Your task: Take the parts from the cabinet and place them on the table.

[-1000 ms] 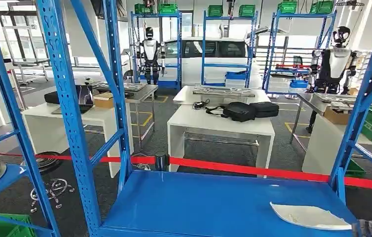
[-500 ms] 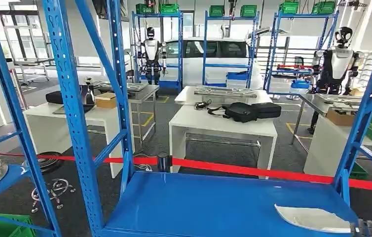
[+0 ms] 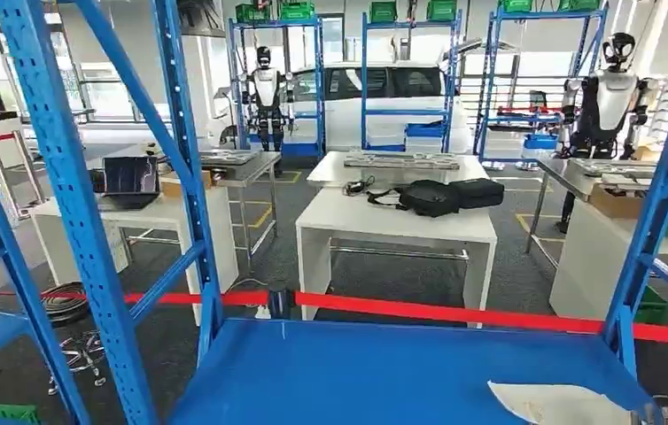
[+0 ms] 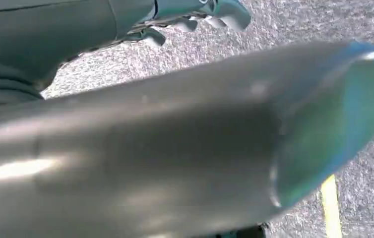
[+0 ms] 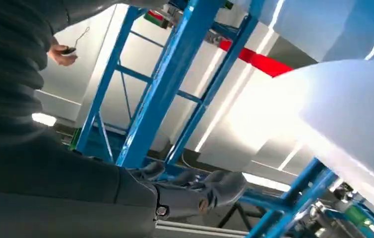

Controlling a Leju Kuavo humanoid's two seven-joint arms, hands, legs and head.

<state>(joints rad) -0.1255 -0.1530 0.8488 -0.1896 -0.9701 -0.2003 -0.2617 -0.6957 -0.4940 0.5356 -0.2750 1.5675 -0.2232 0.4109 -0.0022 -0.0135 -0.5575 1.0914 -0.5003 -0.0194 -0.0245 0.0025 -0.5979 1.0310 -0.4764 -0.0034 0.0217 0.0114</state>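
Head view: a pale flat part lies on the blue cabinet shelf near its right front corner, its near edge cut off by the frame. Dark fingertips of the right hand barely enter beside it. Beyond the red barrier tape stands a white table.

Left wrist view: the left hand is blurred, fingers curled; a grey-blue bar covers most of it, so any grasp cannot be determined.

Right wrist view: the right hand has its fingers loosely extended, holding nothing, below the glare-washed part.
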